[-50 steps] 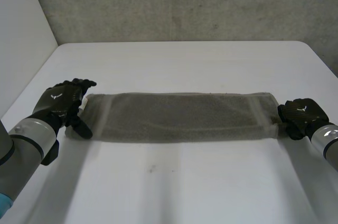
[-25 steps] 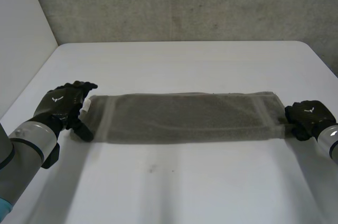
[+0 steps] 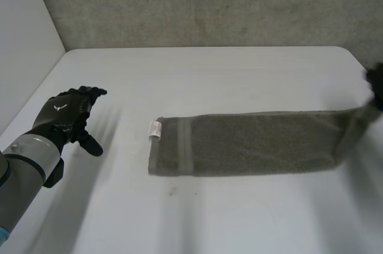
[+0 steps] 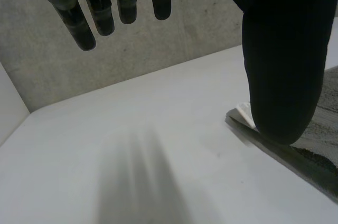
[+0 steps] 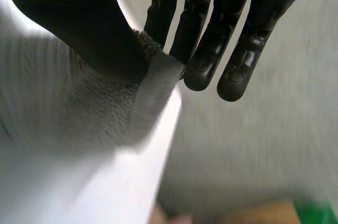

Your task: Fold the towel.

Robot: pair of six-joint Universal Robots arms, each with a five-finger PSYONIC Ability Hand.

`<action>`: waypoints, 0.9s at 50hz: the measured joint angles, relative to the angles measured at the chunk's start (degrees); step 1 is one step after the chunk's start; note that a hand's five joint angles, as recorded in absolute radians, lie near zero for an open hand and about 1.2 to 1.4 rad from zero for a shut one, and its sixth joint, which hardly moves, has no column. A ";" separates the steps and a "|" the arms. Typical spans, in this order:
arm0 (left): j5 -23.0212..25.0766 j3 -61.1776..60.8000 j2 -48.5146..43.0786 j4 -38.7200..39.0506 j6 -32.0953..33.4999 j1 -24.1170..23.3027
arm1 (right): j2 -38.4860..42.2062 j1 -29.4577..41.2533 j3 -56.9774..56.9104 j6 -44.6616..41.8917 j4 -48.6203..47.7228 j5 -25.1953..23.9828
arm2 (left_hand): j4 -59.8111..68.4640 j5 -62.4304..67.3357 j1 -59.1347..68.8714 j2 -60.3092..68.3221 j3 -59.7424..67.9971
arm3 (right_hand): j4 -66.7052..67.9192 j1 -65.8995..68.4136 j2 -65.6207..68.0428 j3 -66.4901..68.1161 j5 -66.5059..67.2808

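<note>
The grey-green towel (image 3: pixel 251 143) lies as a long folded strip across the right half of the white table (image 3: pixel 209 74), with a white label (image 3: pixel 155 129) at its left end. Its right end rises off the table toward my right hand (image 3: pixel 376 83) at the table's right edge. In the right wrist view that hand (image 5: pixel 79 18) pinches a corner of the towel (image 5: pixel 79 108) between thumb and fingers (image 5: pixel 211 34). My left hand (image 3: pixel 67 113) hovers open at the table's left, well apart from the towel. Beyond its thumb (image 4: pixel 280 49), the towel's labelled end (image 4: pixel 311 150) lies on the table.
A concrete wall stands behind the table and a pale wall (image 3: pixel 24 44) runs along its left side. The table's right edge (image 5: pixel 158 150) lies just below my right hand, with the floor beyond it.
My right hand has pulled the towel to the right and lifted its right end. The towel's left end has slid away from my left hand, which stayed open in place.
</note>
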 measured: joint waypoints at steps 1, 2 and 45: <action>-0.02 -0.01 0.07 0.00 0.00 0.00 | -0.84 3.44 -0.53 1.47 -0.57 -0.08 | 0.00 0.00 0.00 0.00 0.00 | 0.00 0.00 0.00 0.03 0.02; -0.02 -0.03 0.12 0.00 0.00 0.00 | -1.23 5.76 -0.87 2.30 -1.05 -0.21 | 0.00 0.00 0.00 0.00 0.00 | 0.01 0.00 0.00 0.08 0.03; -2.48 10.26 -8.09 1.50 0.77 -8.74 | 5.19 38.95 -2.94 17.48 1.62 1.37 | 0.14 0.00 0.00 0.13 0.11 | -54.94 -42.52 -53.88 -55.83 -52.19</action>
